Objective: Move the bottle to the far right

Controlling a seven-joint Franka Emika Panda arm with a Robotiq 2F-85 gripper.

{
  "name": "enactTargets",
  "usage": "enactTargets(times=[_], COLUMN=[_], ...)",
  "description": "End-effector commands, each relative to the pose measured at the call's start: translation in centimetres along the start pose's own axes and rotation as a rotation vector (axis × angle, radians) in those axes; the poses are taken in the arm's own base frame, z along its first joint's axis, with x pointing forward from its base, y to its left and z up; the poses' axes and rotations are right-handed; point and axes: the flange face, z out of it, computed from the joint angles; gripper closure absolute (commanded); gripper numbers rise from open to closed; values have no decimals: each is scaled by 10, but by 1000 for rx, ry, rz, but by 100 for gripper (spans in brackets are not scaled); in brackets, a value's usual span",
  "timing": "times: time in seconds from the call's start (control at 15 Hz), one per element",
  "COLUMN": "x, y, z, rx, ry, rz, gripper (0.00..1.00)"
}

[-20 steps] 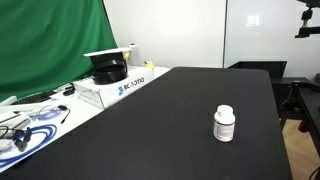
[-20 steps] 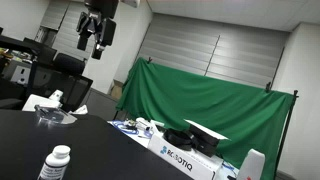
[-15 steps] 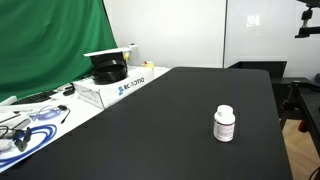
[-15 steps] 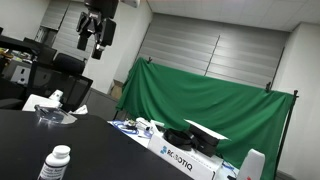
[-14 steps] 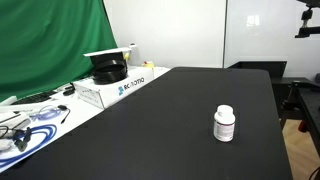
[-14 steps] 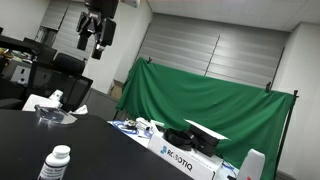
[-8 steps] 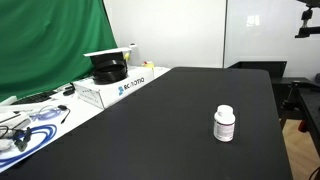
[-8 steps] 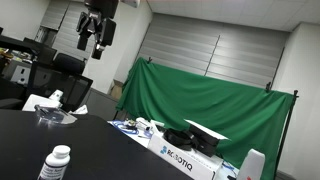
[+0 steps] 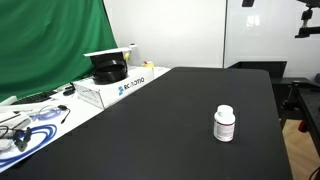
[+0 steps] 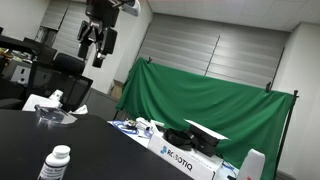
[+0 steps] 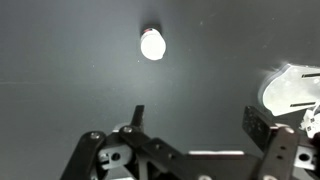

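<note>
Black matte tabletop (image 9: 165, 115), bare around the bottle (image 9: 224, 123), which stands upright with its cap on, near one edge in an exterior view. The gripper (image 10: 97, 50) hangs high above the tabletop, well apart from the bottle. Against half a second ago it sits slightly lower and further along in frame. Judgement: the approach has only just begun.

The fingers (image 11: 256, 128) are apart with nothing between them. The wrist view shows the bottle from above as a small white disc ahead of them. No grasp yet, so the whole move to the far right remains.

Room: green cloth (image 10: 205, 105) behind, roller door (image 10: 215, 55) at the rear. A white box (image 9: 118, 85) and cables (image 9: 30, 125) lie on a white bench beside the tabletop.
</note>
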Motion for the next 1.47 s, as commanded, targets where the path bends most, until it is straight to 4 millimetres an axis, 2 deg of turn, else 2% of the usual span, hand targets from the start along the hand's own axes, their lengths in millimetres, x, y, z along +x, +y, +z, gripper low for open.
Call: enactTargets(times=[0.0, 0.27, 0.53, 1.0, 1.4], x=[15, 26, 26, 31, 20], y=[11, 17, 18, 28, 25], z=[36, 74, 114, 169, 211], rx=[-17, -34, -64, -60, -45], ry=[-19, -23, -77, -55, -101], rz=[12, -2, -19, -7, 1], gripper=[0, 0, 0, 0, 0])
